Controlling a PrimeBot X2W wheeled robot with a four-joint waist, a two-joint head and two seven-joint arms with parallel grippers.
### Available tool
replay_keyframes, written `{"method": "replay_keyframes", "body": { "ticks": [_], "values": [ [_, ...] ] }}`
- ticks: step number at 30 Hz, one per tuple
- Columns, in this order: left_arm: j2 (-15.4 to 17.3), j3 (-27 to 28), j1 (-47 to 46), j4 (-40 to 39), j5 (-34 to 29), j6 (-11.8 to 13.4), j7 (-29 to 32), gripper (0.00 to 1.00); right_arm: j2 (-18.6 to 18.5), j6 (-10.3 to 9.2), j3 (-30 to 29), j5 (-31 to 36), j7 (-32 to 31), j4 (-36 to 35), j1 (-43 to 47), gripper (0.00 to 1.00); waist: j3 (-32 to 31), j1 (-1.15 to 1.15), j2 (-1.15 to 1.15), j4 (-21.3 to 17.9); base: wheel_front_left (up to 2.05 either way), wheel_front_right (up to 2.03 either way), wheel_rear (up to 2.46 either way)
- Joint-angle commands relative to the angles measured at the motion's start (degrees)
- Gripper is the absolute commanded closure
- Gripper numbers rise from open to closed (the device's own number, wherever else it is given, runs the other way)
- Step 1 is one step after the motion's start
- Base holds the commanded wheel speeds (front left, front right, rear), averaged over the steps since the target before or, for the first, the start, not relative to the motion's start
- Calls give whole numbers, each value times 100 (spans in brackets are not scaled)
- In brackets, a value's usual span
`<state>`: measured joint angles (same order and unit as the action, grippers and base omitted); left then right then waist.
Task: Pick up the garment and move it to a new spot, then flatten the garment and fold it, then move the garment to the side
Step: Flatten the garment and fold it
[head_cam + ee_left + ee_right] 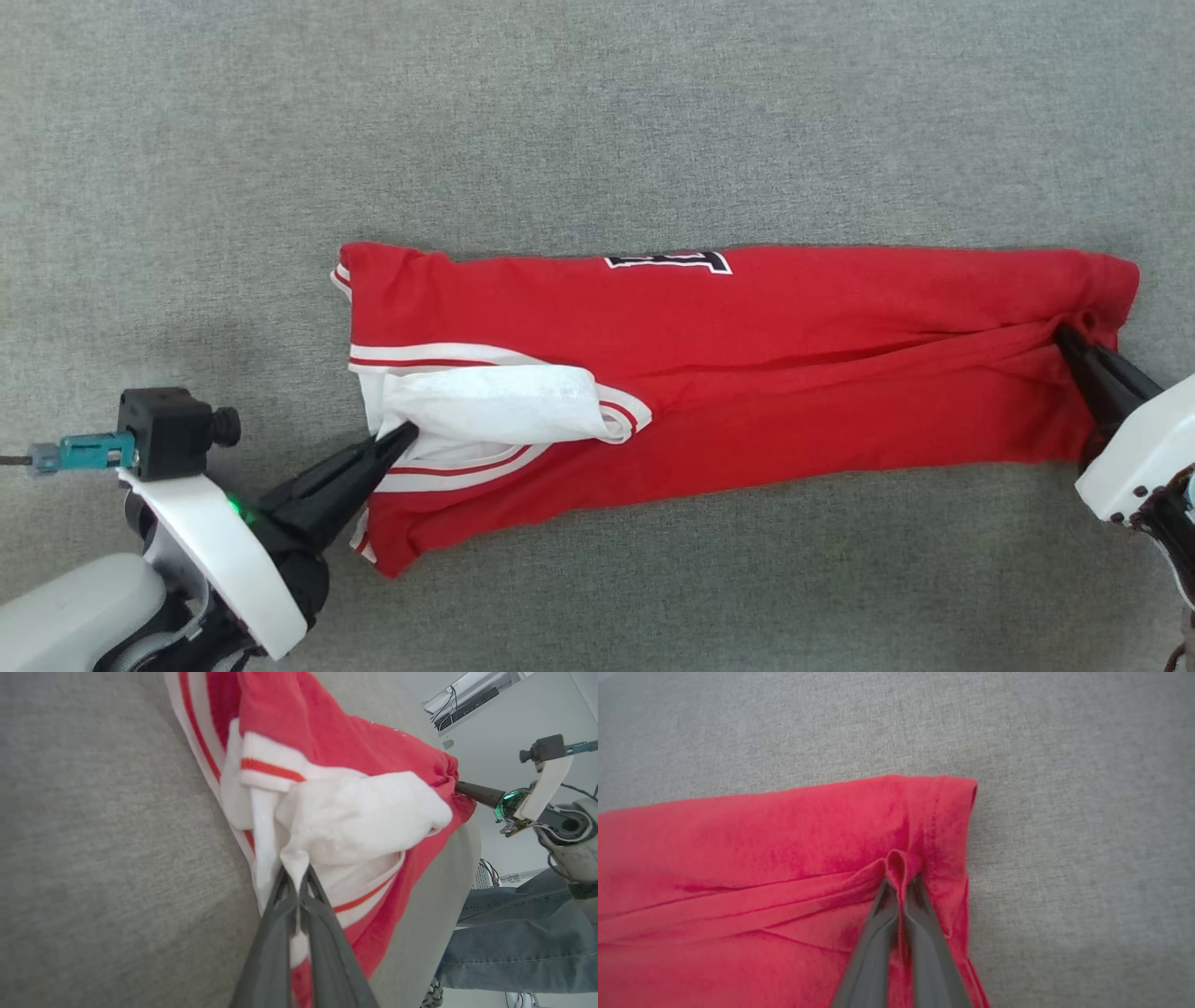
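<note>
Garment is laid as a long folded band across the middle of the grey tabletop, with neck and sleeves toward the left edge and hem toward the right edge

Left gripper is clamped shut on a tuck of the white sleeve. Right gripper is pinched shut on a small pucker of red cloth just inside the hem

Risks, as judged:
- Only sleeve cloth is seen in the left pinch, not the body layers. If pulled or lifted from there, the sleeve is likely to be dragged out and the fold undone at that end
- The right pinch is small, and how many layers are caught cannot be told. If only the top layer is held, the lower ones would be left behind and the band opened
- Creases are drawn from the right pinch along the band, so tension is suggested. With more pull apart, one thin pinch could be lost
- The band would be skewed by an uneven lift at the two ends
- Legs in jeans are seen beyond the tabletop's edge in the left wrist view, so a wide sideways carry should be kept away from there
</note>
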<state>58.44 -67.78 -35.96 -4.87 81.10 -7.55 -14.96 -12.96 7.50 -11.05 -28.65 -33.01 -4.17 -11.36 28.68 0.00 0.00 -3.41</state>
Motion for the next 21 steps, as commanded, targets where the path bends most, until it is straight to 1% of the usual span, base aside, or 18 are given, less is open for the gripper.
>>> {"method": "replay_keyframes", "body": {
  "ticks": [1, 2, 3, 6, 9, 12, 17, 21],
  "values": [
    [-48, 42, -3, 98, -111, 14, -27, 52, -1, -2, 13, 30, 9, 75, 51, 0, -27, 0, 0, 17, 0, 0, 0],
    [-79, 117, 35, 126, -143, 14, -27, 13, -34, -2, -23, -5, -8, 50, 111, 0, -45, 0, 0, 36, 0, 0, 0],
    [-126, 221, 86, 142, -159, 14, -27, 0, -67, -5, -82, -40, -29, 3, 175, 0, -66, 0, 0, 64, 0, 0, 0],
    [-278, 608, 293, 206, -237, 14, -27, 0, -128, -3, -364, -159, -76, -201, 282, 0, -119, 0, 0, 164, 0, 0, 0],
    [-600, 1227, 603, 446, -423, 14, -27, 0, -136, -2, -706, -110, -198, -274, 378, 0, -166, 0, 0, 325, 0, 0, 0],
    [-1099, 1955, 986, 854, -742, 14, -27, 0, -29, -2, -930, -132, -393, -124, 324, 0, -206, 0, 0, 498, 0, 0, 0],
    [-2048, 3090, 1544, 1348, -1472, 14, -28, 0, 85, -1, -1083, -139, -698, 498, 122, 0, -281, 0, 0, 790, 0, 0, 0],
    [-2627, 3848, 1837, 1580, -2359, 14, -28, 0, 156, 1, -1068, -108, -859, 945, 11, 0, -366, 0, 0, 1005, 0, 0, 0]
  ]
}}
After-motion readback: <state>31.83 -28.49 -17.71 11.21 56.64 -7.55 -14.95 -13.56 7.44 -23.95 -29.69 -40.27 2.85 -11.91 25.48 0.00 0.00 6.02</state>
